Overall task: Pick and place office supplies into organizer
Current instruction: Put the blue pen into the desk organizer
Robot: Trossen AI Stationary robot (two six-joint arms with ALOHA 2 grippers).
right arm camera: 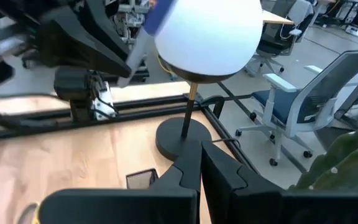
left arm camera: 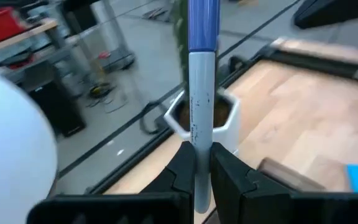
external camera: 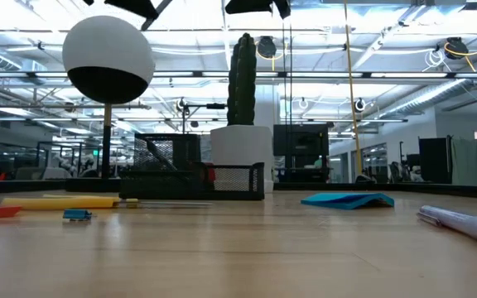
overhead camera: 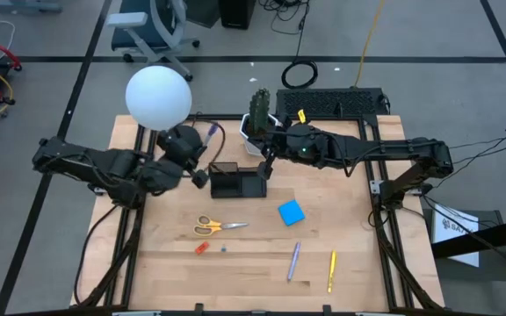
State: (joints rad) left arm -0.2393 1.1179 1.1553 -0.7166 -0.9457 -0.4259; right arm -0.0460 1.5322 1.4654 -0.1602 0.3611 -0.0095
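The organizer (overhead camera: 237, 183) is a small black mesh tray that stands near the back middle of the wooden table (overhead camera: 358, 254), just in front of the white hexagonal cactus pot (overhead camera: 255, 130). A pen with a blue cap and a grey-white barrel (left arm camera: 199, 106) is held upright in the left gripper (left arm camera: 202, 171), and the two dark fingers are pressed onto its barrel from both sides. In the high view this pen (overhead camera: 212, 131) is seen beside the round lamp base (overhead camera: 183, 143), to the left of the organizer, with the left arm reaching in from the left edge.

The right gripper (right arm camera: 201, 163) is above the right end of the organizer, and its fingers are closed together with nothing between them. The right arm stretches in from the right side, in front of the black keyboard (overhead camera: 332, 102).

On the table in front lie the yellow-handled scissors (overhead camera: 213, 227), a blue sticky-note pad (overhead camera: 292, 212), a purple pen (overhead camera: 293, 261), a yellow pen (overhead camera: 331, 270) and a small red-orange piece (overhead camera: 201, 249).
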